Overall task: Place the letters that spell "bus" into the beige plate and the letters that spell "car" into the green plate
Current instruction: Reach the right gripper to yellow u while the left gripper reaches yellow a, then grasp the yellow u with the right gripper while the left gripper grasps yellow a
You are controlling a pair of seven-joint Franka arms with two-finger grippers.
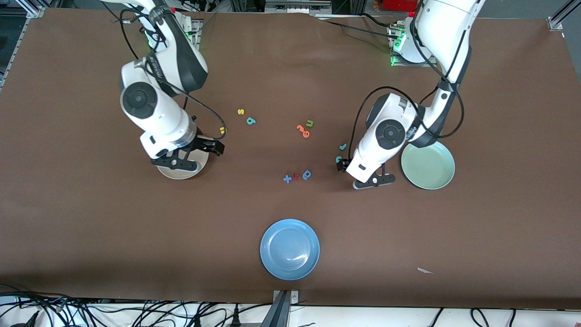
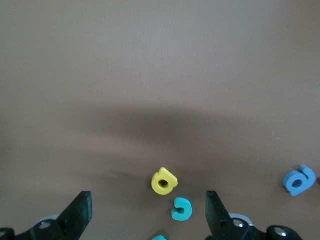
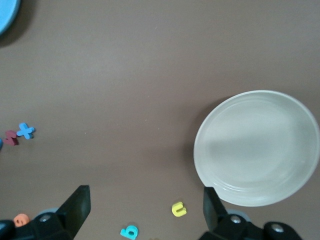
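Observation:
The beige plate (image 1: 181,174) (image 3: 257,147) lies partly under my right arm. My right gripper (image 1: 217,147) (image 3: 145,210) hangs open and empty beside it, over the yellow "u" (image 1: 222,130) (image 3: 178,209) and near the teal "b" (image 1: 250,121) (image 3: 129,231); the yellow "s" (image 1: 241,111) lies by the "b". My left gripper (image 1: 342,165) (image 2: 148,215) is open over the teal "c" (image 1: 338,159) (image 2: 181,209) and yellow "a" (image 2: 163,181), which the arm hides in the front view. The teal "r" (image 1: 343,146) lies close by. The green plate (image 1: 429,165) sits beside the left arm.
A blue plate (image 1: 289,249) sits nearest the front camera. Orange letters (image 1: 302,131) and an olive "u" (image 1: 310,123) lie mid-table. A blue plus (image 1: 287,179), a red letter (image 1: 296,176) and a blue "a" (image 1: 307,174) (image 2: 298,180) lie between them and the blue plate.

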